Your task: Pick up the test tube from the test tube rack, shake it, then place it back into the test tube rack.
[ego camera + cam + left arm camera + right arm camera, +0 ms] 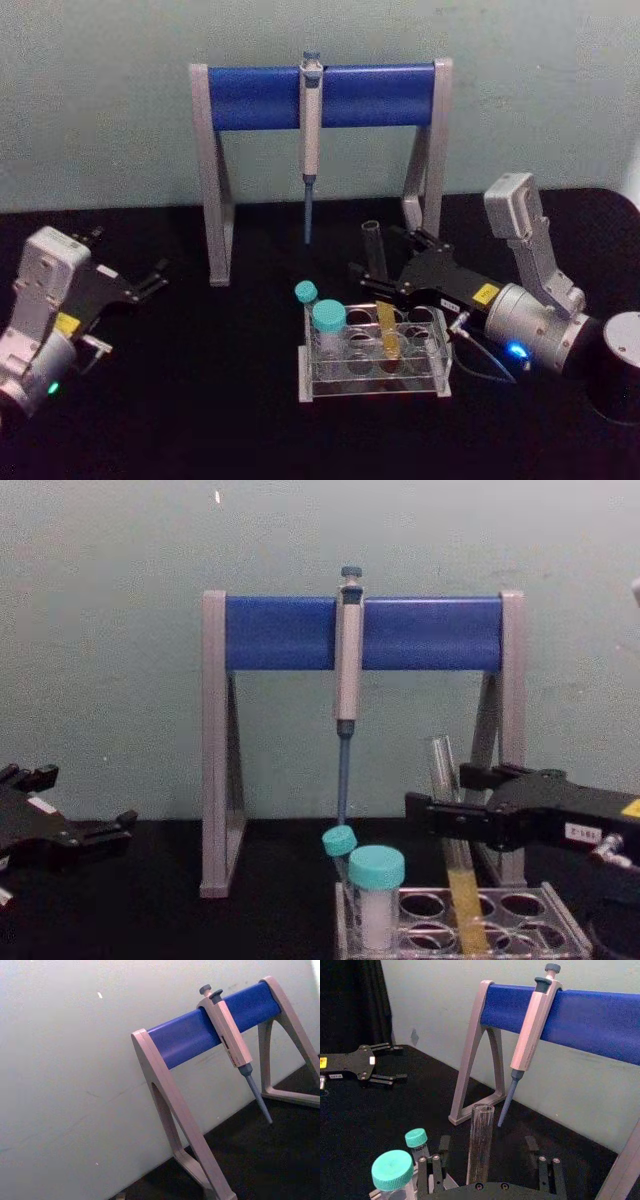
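Observation:
The test tube (386, 335) stands upright in the test tube rack (305, 372), yellow liquid in its lower part and its open top above the rack. My right gripper (375, 255) reaches in from the right and is open, one finger on each side of the test tube's clear upper part. In the right wrist view the test tube (481, 1140) rises between the spread fingers (431, 1172) with gaps on both sides. The chest view shows the test tube (465, 900) in the rack (560, 920) with the right gripper (442, 792) straddling it. My left gripper (150, 280) rests open at the far left.
Two teal-capped tubes (329, 318) stand in the rack's left end. Behind the rack stands a grey-and-blue pipette stand (260, 97) with a pipette (311, 130) hanging from its bar. The black table (200, 400) ends at a pale wall.

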Available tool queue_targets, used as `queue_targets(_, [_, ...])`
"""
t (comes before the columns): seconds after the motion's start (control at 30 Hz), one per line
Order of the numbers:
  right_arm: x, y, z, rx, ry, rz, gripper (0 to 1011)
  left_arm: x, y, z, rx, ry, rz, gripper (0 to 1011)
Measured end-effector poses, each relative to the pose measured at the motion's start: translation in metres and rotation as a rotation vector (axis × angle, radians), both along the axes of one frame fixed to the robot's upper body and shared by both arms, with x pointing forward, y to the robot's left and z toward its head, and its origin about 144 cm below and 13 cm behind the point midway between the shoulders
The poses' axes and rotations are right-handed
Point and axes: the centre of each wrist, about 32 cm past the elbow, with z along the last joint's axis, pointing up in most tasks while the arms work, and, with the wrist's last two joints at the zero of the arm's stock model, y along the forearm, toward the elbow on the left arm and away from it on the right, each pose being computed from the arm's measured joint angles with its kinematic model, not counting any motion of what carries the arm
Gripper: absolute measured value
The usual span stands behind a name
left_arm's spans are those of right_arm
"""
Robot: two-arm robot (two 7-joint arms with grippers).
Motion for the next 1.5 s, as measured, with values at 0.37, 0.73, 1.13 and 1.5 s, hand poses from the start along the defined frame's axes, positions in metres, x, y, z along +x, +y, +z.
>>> queue_targets(0.37, [0.0, 0.0001, 0.0001, 0.0, 0.0, 0.0, 625, 0.0, 0.0, 0.0, 0.0, 0.0, 0.0, 1001])
queue_targets(0.73, [0.0, 0.0001, 0.0001, 0.0, 0.0, -0.001, 323, 0.0, 0.0, 0.0, 0.0, 0.0, 0.0, 1001])
queue_targets(1.13, [0.0, 0.0001, 0.0001, 0.002, 0.001, -0.001, 237, 0.0, 0.0, 0.0, 0.0, 0.0, 0.0, 1001])
queue_targets(1.5, [-0.0001, -0.0007, 0.0, 0.005, -0.003, 0.0, 235, 0.0, 0.0, 0.0, 0.0, 0.0, 0.0, 1001])
